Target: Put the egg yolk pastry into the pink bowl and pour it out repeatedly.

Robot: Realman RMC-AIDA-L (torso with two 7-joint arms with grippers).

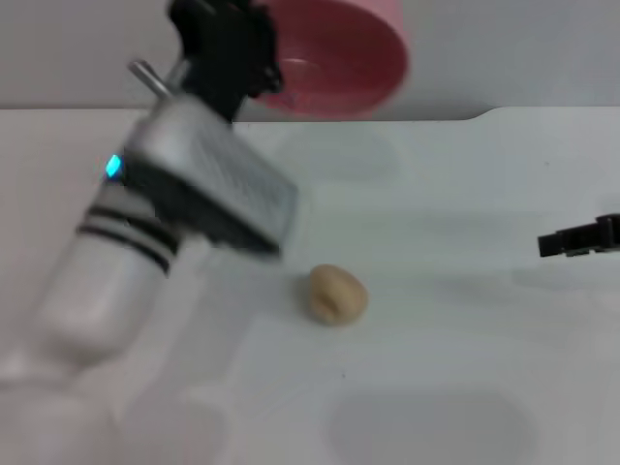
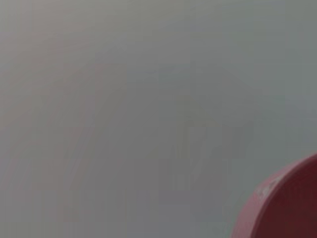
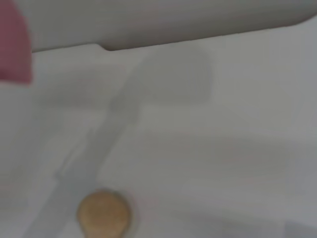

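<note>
Head view: left gripper [image 1: 254,60] raised at table's [image 1: 455,242] far edge, clamping tilted glossy pink bowl [image 1: 344,58]; matte egg yolk pastry [image 1: 336,294] mid-table.

A plain white table [image 1: 465,242] meets a grey wall [image 1: 523,48].

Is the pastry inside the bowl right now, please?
No, the pastry lies on the table while the left gripper holds the bowl aloft.

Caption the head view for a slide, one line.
Left pincer holds the pink bowl tipped on its side above the white table; the egg yolk pastry lies on the table below.
</note>
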